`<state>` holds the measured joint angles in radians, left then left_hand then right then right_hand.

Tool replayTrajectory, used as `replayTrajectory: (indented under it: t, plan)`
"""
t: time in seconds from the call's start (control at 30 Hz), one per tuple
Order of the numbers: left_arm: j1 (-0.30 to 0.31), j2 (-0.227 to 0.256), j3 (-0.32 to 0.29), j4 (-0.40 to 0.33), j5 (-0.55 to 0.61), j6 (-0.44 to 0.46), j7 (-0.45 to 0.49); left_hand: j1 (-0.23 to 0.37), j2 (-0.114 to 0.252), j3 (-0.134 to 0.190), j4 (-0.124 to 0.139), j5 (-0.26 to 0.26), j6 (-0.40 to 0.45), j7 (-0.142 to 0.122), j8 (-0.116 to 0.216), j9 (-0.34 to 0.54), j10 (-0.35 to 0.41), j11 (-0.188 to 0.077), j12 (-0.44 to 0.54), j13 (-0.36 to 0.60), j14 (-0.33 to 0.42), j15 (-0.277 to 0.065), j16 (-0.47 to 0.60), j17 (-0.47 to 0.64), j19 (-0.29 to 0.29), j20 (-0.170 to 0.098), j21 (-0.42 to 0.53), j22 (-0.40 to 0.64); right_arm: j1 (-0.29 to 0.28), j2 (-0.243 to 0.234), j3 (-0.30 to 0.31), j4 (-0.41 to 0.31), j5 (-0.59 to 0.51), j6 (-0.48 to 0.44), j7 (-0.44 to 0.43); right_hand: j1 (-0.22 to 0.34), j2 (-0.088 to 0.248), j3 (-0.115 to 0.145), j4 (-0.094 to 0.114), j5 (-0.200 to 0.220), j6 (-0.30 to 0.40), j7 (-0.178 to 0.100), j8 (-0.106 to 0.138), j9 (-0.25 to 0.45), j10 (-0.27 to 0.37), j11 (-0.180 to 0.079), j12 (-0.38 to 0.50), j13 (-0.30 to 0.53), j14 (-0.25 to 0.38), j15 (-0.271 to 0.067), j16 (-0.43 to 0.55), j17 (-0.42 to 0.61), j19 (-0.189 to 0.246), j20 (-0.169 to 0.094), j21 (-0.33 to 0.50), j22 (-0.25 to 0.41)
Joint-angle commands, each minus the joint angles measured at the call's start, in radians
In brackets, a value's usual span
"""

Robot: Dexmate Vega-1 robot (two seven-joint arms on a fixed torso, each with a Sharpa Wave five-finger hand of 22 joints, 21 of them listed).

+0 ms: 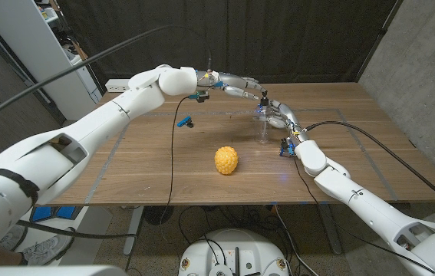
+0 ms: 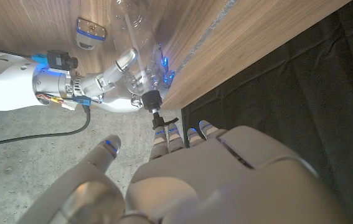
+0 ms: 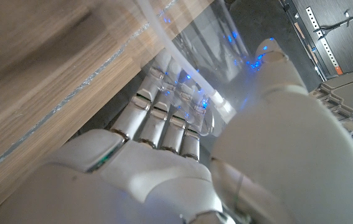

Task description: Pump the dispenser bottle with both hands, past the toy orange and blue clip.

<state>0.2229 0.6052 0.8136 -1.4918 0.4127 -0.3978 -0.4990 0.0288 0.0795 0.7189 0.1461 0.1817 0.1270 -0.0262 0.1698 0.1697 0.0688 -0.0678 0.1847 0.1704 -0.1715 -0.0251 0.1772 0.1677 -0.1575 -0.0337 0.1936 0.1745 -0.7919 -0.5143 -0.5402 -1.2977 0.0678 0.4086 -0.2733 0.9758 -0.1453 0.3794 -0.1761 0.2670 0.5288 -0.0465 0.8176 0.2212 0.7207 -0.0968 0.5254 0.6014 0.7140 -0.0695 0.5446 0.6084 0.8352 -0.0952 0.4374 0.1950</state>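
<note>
Yellow-orange bumpy toy orange, small blue plastic clip, clear transparent dispenser bottle with black pump, brown wood-grain table, white arms

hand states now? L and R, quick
Left hand: holds nothing, fingers apart, reaching over the black pump head of the dispenser bottle.
Right hand: grips the clear bottle body, fingers wrapped round it.

No legible text, label, brand, number or sign on anything in these views.
</note>
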Motion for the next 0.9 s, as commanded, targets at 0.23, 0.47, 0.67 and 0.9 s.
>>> replayTrajectory:
  t: [0.23, 0.47, 0.67, 0.9]
  plan:
    - [0.006, 0.01, -0.021, -0.023, 0.011, 0.02, 0.035, 0.007, 0.105, -0.001, -0.009, 0.006, 0.005, 0.01, 0.006, 0.003, -0.004, -0.002, 0.001, 0.001, -0.012, -0.056, 0.0, 0.0, -0.002, -0.07, 0.005, 0.002, 0.003, 0.005, 0.001, 0.007, 0.006, 0.001, 0.0, 0.202, 0.215, 0.004, 0.012, -0.001, 0.006, -0.006, 0.006, 0.004, 0.048, -0.039, 0.0, 0.002, 0.01, -0.142, -0.008, 0.004, -0.002, -0.038, 0.01, 0.0]
    - [0.01, 0.014, -0.032, -0.027, 0.006, 0.025, 0.049, 0.009, 0.105, -0.001, -0.011, 0.006, 0.005, 0.011, 0.007, 0.002, -0.005, -0.004, 0.001, 0.001, -0.008, -0.055, 0.001, 0.0, 0.001, -0.07, 0.006, 0.002, 0.006, 0.013, 0.003, 0.017, 0.02, 0.01, 0.004, 0.202, 0.216, 0.003, 0.013, -0.001, 0.005, -0.004, 0.006, 0.004, 0.048, -0.039, -0.002, 0.004, 0.01, -0.141, -0.011, 0.006, -0.004, -0.038, 0.012, 0.0]
    - [0.014, 0.014, -0.039, -0.029, 0.001, 0.027, 0.062, 0.01, 0.104, -0.001, -0.013, 0.006, 0.007, 0.01, 0.008, 0.002, -0.004, -0.002, 0.002, 0.001, -0.007, -0.055, 0.001, -0.001, 0.004, -0.07, 0.007, 0.002, 0.007, 0.012, 0.001, 0.019, 0.015, 0.011, 0.003, 0.202, 0.215, 0.001, 0.013, -0.002, 0.005, -0.003, 0.007, 0.004, 0.045, -0.041, -0.005, 0.004, 0.01, -0.141, -0.013, 0.008, -0.006, -0.038, 0.014, 0.0]
    - [0.025, 0.021, -0.053, -0.043, -0.009, 0.043, 0.076, 0.012, 0.104, -0.001, -0.016, 0.006, 0.006, 0.01, 0.008, 0.002, -0.005, -0.002, 0.002, 0.001, -0.004, -0.055, 0.001, -0.001, 0.007, -0.07, 0.008, 0.001, 0.0, 0.009, 0.003, 0.009, 0.019, -0.001, 0.002, 0.204, 0.217, 0.001, 0.013, -0.002, 0.005, -0.004, 0.007, 0.004, 0.049, -0.04, -0.003, 0.006, 0.01, -0.142, -0.015, 0.01, -0.008, -0.039, 0.017, 0.0]
